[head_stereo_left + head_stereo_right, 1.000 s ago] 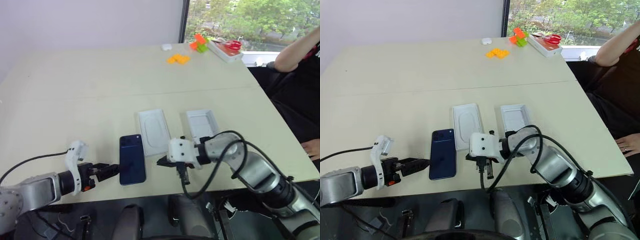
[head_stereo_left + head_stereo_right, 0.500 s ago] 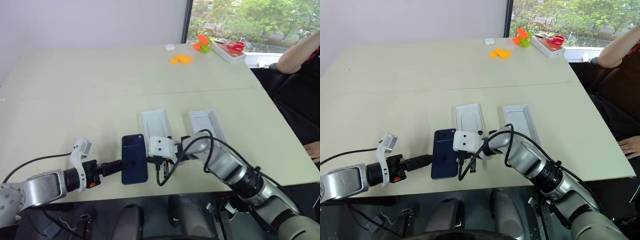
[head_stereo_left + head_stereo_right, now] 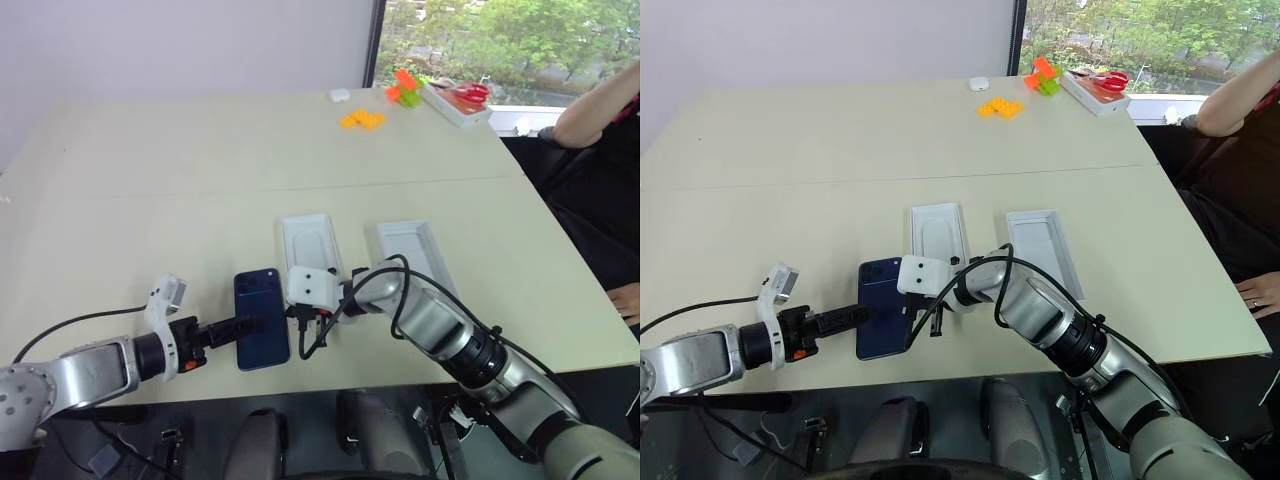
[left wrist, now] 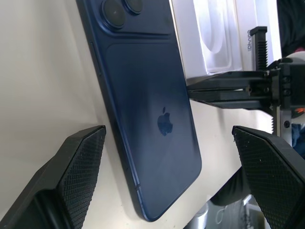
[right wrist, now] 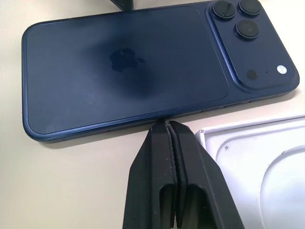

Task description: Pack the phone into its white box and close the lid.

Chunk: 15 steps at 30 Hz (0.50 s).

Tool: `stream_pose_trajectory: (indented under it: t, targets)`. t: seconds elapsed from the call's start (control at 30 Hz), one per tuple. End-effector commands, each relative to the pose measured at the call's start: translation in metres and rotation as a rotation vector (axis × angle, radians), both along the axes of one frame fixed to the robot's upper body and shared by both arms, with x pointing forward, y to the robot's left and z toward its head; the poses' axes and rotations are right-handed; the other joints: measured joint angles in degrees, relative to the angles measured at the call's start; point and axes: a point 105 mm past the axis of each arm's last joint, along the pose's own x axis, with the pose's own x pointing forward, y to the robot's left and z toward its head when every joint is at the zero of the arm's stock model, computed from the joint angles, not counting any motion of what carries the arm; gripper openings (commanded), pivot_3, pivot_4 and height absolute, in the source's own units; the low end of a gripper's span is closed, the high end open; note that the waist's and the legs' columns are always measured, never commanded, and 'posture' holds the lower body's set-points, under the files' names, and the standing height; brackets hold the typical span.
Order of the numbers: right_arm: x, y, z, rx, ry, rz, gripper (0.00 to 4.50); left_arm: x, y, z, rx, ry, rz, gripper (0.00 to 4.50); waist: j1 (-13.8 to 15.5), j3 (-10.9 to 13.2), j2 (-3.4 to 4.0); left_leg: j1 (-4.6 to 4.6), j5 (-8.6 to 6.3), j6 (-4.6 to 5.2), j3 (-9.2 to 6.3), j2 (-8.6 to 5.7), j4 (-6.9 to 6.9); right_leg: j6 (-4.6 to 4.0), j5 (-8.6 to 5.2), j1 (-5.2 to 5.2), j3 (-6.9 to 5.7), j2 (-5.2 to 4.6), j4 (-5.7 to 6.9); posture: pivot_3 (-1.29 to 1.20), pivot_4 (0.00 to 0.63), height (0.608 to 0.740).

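Large pale beige table [image 3: 200, 170] with a seam across its middle, plain white wall [image 3: 180, 45] behind, dark-framed window [image 3: 500, 40] at the far right showing green trees, soft daylight

Apple logo on phone [image 4: 157, 119] back; "iPhone" lettering on white box edge [image 4: 249, 40].

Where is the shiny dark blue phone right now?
The dark blue phone lies flat, back up, near the front edge of the beige table, between the open left gripper and shut right gripper, just left of the white insert.
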Motion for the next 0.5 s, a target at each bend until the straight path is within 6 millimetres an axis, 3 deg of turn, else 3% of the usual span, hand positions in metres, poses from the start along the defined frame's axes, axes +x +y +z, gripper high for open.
stream_pose_trajectory:
  t: [0.03, 0.5]
  targets:
    - [-0.002, 0.008, 0.006, 0.027, -0.008, 0.025, 0.06, -0.007, -0.011, -0.013, -0.021, 0.069, -0.028, 4.5, 0.01, 0.0, 0.0, 0.0, 0.0, 0.0, 0.0, -0.01, 0.0, 0.06, -0.04, 0.0, 0.0, 0.0, 0.0, 0.0, 0.15, 0.726]
    - [0.001, 0.015, 0.002, 0.037, 0.009, 0.015, 0.06, -0.004, -0.028, -0.003, -0.117, 0.038, -0.026, 4.5, 0.12, -0.03, 0.03, 0.62, -0.02, -0.02, -0.03, 0.0, -0.11, 0.21, -0.16, 0.59, -0.01, -0.02, -0.17, 0.0, 0.15, 0.726]
